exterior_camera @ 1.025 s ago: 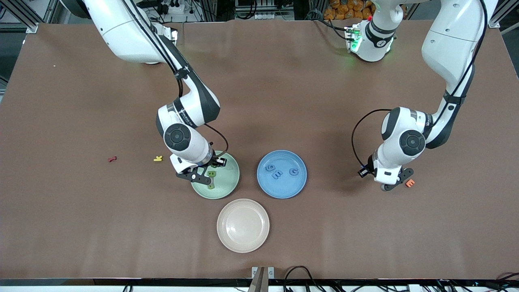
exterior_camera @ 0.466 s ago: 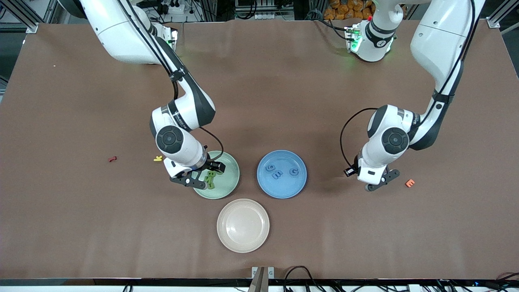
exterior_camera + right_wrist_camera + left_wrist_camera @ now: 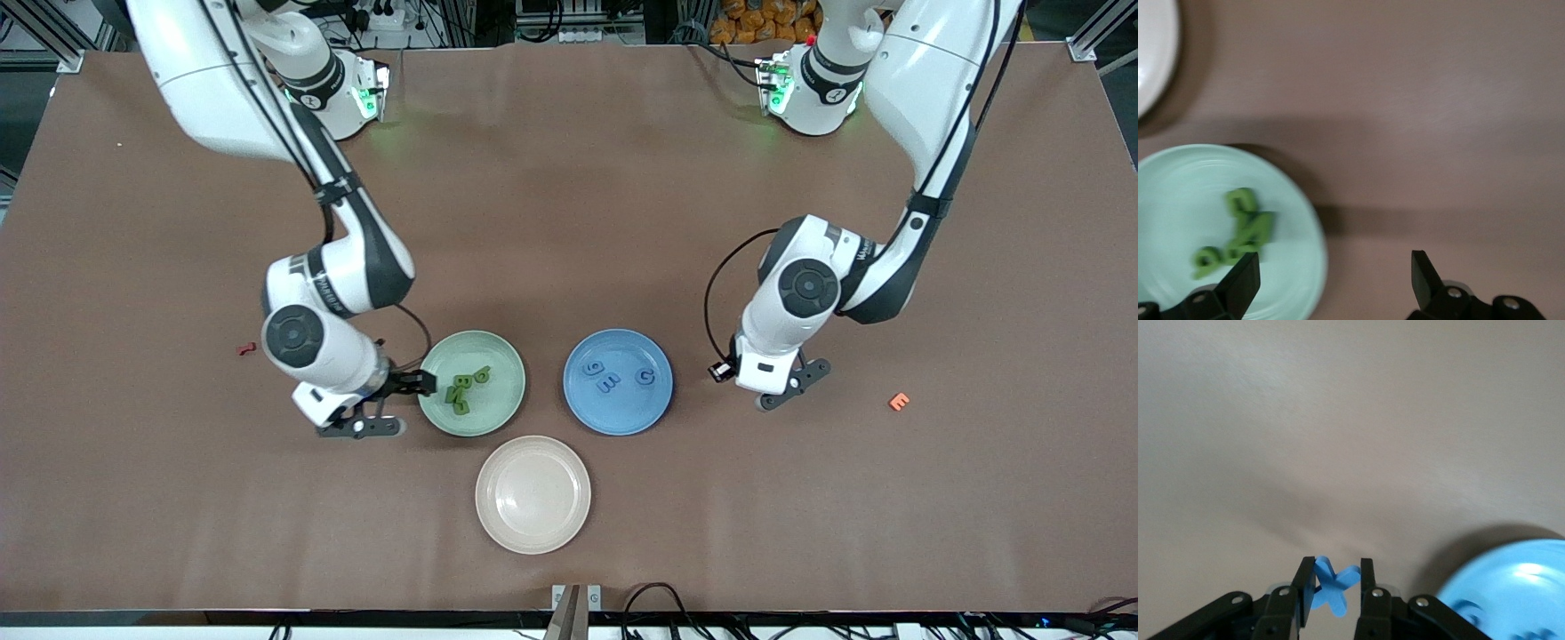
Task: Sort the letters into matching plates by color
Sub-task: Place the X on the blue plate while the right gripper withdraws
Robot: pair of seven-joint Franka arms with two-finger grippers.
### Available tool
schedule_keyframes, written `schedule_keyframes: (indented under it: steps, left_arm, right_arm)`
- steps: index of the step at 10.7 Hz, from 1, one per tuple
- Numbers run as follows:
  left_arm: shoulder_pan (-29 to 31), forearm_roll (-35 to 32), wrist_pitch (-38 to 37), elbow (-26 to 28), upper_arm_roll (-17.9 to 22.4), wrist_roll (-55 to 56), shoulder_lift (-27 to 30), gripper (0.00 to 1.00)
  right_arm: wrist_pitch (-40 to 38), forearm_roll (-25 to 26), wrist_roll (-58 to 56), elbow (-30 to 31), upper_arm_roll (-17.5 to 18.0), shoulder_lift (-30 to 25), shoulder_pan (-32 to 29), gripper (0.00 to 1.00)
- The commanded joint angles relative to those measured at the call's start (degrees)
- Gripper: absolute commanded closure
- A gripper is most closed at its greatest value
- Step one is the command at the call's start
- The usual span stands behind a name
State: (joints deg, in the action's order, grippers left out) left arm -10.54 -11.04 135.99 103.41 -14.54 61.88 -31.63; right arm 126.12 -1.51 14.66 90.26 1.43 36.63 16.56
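left gripper [image 3: 1333,590] clenched on blue letter [image 3: 1331,585] over table [image 3: 569,222] beside blue plate [image 3: 658,400], right gripper [image 3: 1335,277] fingers released by green plate [image 3: 507,404] edge, green letters [image 3: 464,389] in green plate

The brown worktop [image 3: 569,196] carries a blue plate [image 3: 618,381]; beside it a green plate [image 3: 472,383], a cream plate [image 3: 532,494] nearer the camera, an orange letter [image 3: 899,402], and a red letter [image 3: 246,348].

High front camera (wrist cameras close).
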Motion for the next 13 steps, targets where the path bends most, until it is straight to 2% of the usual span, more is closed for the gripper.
schedule_keyframes:
  steps: [1,4,6,8,11,12,13]
  left_arm:
    - [-4.1,-0.5,-1.8,-3.1,0.1,6.8,0.1,1.00]
    - [-7.1,2.0,-1.7,-6.8,0.1,9.5,-1.3,1.00]
    - [-9.0,4.4,-1.7,-8.4,0.1,9.7,-1.9,1.00]
    - [-10.8,5.1,-1.6,-9.9,0.1,9.7,-2.9,1.00]
    - [-13.5,8.0,-1.3,-12.4,0.1,9.8,-3.3,1.00]
    - [-13.5,8.0,-1.1,-13.1,0.1,9.4,-3.5,0.83]
    - [-13.5,8.2,-1.1,-13.9,0.1,9.0,-4.0,0.02]
  right_arm:
    - [-2.9,4.2,-9.0,-2.0,0.9,0.1,-5.3,0.00]
    - [-7.5,5.6,-20.6,-4.8,0.9,0.1,-11.6,0.00]
    - [-8.0,6.1,-26.0,-5.9,0.9,0.0,-15.2,0.00]
    - [-8.6,7.0,-27.6,-7.5,-0.6,0.0,-17.1,0.00]
    - [-8.9,7.5,-27.6,-8.0,-0.9,-1.0,-19.8,0.00]
    - [-10.2,6.9,-27.1,-8.0,-1.9,-2.1,-19.7,0.00]
    - [-12.3,6.8,-27.1,-8.6,-3.0,-3.1,-19.6,0.00]
